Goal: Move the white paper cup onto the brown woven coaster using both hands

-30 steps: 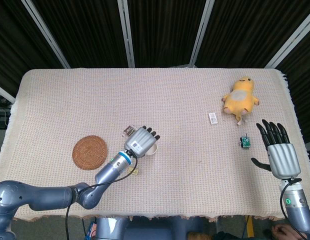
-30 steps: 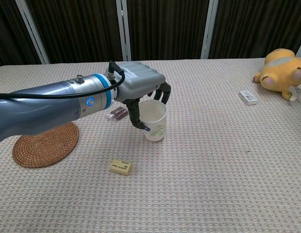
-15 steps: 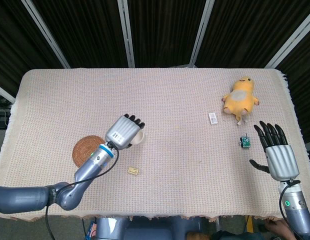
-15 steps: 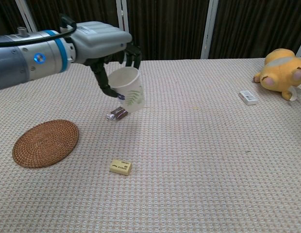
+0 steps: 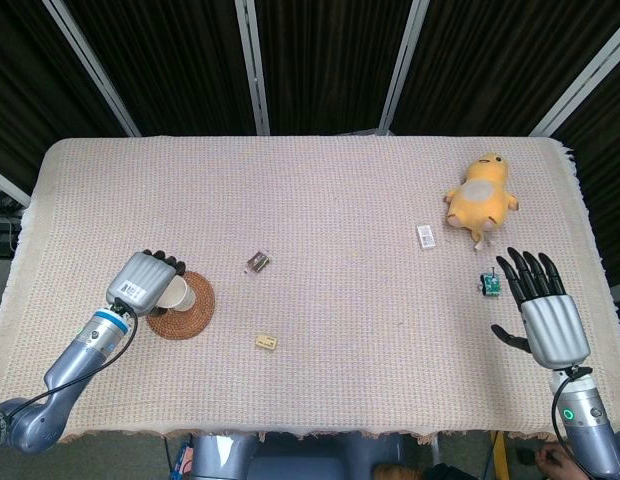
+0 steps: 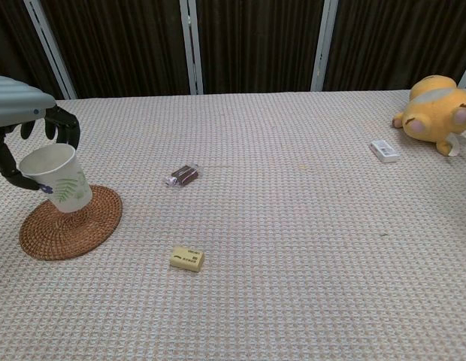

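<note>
— Carried leftward across the table, the white paper cup [image 6: 59, 178] now hangs over the brown woven coaster [image 6: 71, 223], where half a second ago it was up in the air above the small wrapped sweet [image 6: 183, 174].

— Is it down yet?

— Hard to be sure. In the chest view its base looks to be at or just above the weave, and the cup leans a little. I'd judge it nearly placed, not released.

— Who has it?

— The left hand [image 5: 148, 279]. Its fingers [image 6: 62, 124] wrap round the cup's far side and the thumb comes in on the other side, so the cup is firmly held.

— And the other one?

— The right hand [image 5: 542, 312] sits at the far right edge, palm down, fingers spread, holding nothing. It has barely shifted and is well apart from the cup.

— So what's left?

— Settling the cup upright on the coaster's middle and letting go. It seems to sit slightly toward the far-left part, so a tilt could tip it.

— Anything else about?

— A yellow eraser [image 6: 187, 258] in front, a yellow plush toy [image 5: 481, 197] and a white tag [image 5: 426, 236] over to the right.
</note>
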Available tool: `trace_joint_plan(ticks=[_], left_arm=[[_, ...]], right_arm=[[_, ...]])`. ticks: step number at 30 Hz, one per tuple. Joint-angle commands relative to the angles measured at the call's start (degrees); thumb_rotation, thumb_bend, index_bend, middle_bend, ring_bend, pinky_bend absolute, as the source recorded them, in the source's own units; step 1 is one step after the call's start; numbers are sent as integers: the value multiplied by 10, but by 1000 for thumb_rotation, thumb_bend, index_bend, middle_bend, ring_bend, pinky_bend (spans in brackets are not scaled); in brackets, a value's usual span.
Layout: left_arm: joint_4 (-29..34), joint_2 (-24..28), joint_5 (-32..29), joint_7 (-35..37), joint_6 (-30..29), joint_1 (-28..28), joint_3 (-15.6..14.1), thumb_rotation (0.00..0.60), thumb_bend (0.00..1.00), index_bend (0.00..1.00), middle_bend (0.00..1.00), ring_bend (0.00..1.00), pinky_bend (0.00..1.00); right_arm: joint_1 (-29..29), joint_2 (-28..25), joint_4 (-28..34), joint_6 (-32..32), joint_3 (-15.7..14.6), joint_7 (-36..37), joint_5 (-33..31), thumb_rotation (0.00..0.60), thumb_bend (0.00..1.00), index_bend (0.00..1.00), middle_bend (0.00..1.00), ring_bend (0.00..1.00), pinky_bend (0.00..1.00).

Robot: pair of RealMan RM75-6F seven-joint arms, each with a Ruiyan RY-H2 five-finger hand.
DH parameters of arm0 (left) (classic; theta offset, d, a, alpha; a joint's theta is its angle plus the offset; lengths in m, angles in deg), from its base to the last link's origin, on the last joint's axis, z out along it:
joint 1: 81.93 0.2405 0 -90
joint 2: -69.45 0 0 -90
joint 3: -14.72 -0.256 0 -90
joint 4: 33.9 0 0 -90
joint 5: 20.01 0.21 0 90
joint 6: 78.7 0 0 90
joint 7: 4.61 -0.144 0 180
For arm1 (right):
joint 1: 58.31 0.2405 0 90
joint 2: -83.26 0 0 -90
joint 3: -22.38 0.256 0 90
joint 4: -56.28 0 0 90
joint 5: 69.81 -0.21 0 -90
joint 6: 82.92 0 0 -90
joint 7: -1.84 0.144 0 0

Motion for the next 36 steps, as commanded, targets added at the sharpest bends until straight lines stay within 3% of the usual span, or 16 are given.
trace_joint_plan(ticks=[1, 7, 8, 9, 10, 12, 16, 21, 27, 31, 36], left_arm=[[-15, -7, 12, 13, 7, 5, -5, 600, 79, 379, 406, 338, 439], [-39, -25, 17, -10, 1, 6, -4, 600, 74, 346, 377, 322, 428], [-42, -28, 14, -15, 0, 5, -4, 600, 58, 310, 339, 298, 418], [-43, -30, 10, -18, 2, 5, -4, 600, 32, 219, 237, 223, 383], [-43, -32, 6, -21, 5, 5, -4, 600, 10, 115, 123, 127, 323], [-41, -33, -1, -25, 12, 4, -5, 600, 0, 8, 7, 12, 213], [-30, -25, 9, -12, 8, 8, -4, 600, 0, 0, 0, 0, 82], [-16, -2, 46, 40, -32, 33, 5, 600, 0, 0, 0, 0, 27], [-7, 30, 117, 158, -161, 105, 22, 600, 0, 0, 0, 0, 0], [-2, 34, 124, 171, -240, 156, 18, 600, 0, 0, 0, 0, 0], [5, 16, 139, 151, -332, 234, -13, 600, 0, 0, 0, 0, 0]], right_arm=[[-1, 1, 1, 0, 0, -3, 1, 600, 0, 0, 0, 0, 0], [0, 1, 1, 5, 2, -3, -1, 600, 0, 0, 0, 0, 0], [-1, 0, 0, 5, 3, -3, -1, 600, 0, 0, 0, 0, 0], [-1, 0, 0, 5, 3, -2, -1, 600, 0, 0, 0, 0, 0], [-1, 0, 0, 5, 4, -1, -1, 600, 0, 0, 0, 0, 0], [-1, -1, 0, 5, 5, 0, -1, 600, 0, 0, 0, 0, 0], [-2, -2, 0, 5, 5, 2, 0, 600, 0, 0, 0, 0, 0], [-3, -3, 3, 2, 5, 2, 5, 600, 0, 0, 0, 0, 0], [-8, -7, 10, -8, 7, 4, 10, 600, 0, 0, 0, 0, 0], [-10, -10, 14, -10, 7, 7, 10, 600, 0, 0, 0, 0, 0], [-11, -15, 18, -12, 7, 14, 14, 600, 0, 0, 0, 0, 0]])
